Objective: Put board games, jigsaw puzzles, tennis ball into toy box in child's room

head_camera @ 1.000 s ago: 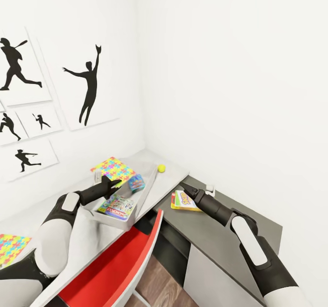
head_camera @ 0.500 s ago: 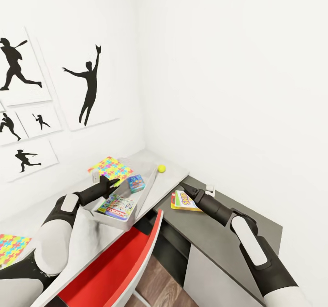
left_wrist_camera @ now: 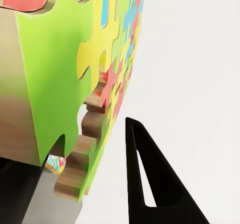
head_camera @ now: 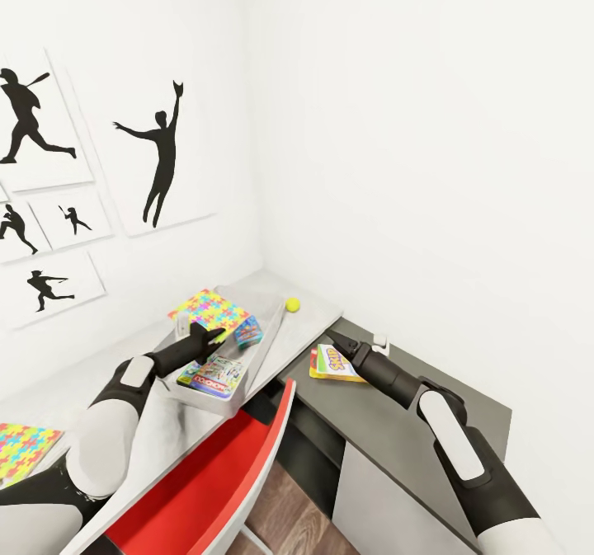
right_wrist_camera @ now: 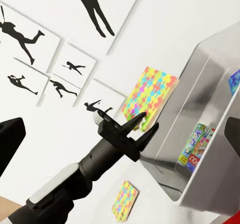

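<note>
1 jigsaw puzzle [head_camera: 209,308] is pinched at its edge by the left gripper [head_camera: 213,336], tilted above the toy box [head_camera: 247,355] on the table [head_camera: 309,317]. 2 board games [head_camera: 216,372] lie inside the box, and the tennis ball [head_camera: 292,304] sits just beyond it. The right gripper [head_camera: 334,340], fingers wide open, hovers clear of the yellow-red board game [head_camera: 332,364].

L tool [head_camera: 213,334] w/ jigsaw puzzle [head_camera: 209,308] shifted right, now over toy box [head_camera: 268,339]. L arm drawn in nearer the box.
</note>
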You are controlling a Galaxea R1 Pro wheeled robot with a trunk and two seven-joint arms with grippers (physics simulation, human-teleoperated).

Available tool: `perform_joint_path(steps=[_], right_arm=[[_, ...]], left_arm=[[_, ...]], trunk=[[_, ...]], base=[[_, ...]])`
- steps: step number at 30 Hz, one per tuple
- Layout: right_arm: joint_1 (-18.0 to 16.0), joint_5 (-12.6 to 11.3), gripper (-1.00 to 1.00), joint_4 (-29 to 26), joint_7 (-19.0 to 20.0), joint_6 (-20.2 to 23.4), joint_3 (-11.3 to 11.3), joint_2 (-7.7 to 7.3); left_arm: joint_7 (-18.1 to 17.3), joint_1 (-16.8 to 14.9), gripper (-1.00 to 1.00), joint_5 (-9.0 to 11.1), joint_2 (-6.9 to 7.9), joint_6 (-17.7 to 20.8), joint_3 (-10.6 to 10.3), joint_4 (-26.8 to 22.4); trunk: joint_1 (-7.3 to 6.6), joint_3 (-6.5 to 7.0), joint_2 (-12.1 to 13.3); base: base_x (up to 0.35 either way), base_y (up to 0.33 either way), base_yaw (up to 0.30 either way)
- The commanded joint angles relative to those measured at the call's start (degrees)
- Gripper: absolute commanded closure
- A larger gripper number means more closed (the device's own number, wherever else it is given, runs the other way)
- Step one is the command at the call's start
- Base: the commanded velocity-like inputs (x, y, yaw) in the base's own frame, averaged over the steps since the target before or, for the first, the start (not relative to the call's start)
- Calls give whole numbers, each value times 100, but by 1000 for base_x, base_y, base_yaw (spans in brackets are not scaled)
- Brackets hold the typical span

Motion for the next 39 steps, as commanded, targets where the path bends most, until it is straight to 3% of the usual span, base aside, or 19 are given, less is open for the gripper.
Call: perform_joint_path(steps=[1, 8, 12, 14, 18, 26, 31, 39], right_arm=[[-6, -36, -100, 0, -5, 25, 4, -4], [-5, -36, -100, 0, -5, 25, 4, -5], [-5, -36, -100, 2, -5, 25, 4, -4], [-4, -36, -100, 0, -5, 25, 4, -4], [-4, -36, -100, 1, -5, 25, 4, -4], [-5, -36, -100, 2, -5, 25, 4, -4], [-3, -36, -100, 2, -5, 25, 4, -4], [-4, -36, -100, 2, -5, 25, 4, -4]], left_arm=[[-16, -9, 100, -23, -3, 30, 42, 4], [1, -6, 100, -15, -10, 12, 76, 124], [10, -4, 100, -36, -5, -40, 451, 476], [98, -6, 100, -48, -9, -224, 769, 616], [570, -7, 100, -24, -6, -413, 955, 837], [830, -4, 100, -15, -11, -588, 1099, 969], [859, -2, 100, -15, 1, -827, 1119, 1122], [864, -4, 100, -15, 13, -870, 1186, 1257]], trunk=[[4, -13, -13], [4, -13, -13], [4, -13, -13], [4, -13, -13], [4, -13, -13], [4, -13, -13], [4, -13, -13], [4, -13, -13]], base=[[0, 0, 0], [0, 0, 0], [0, 0, 0], [0, 0, 0], [0, 0, 0], [0, 0, 0], [0, 0, 0], [0, 0, 0]])
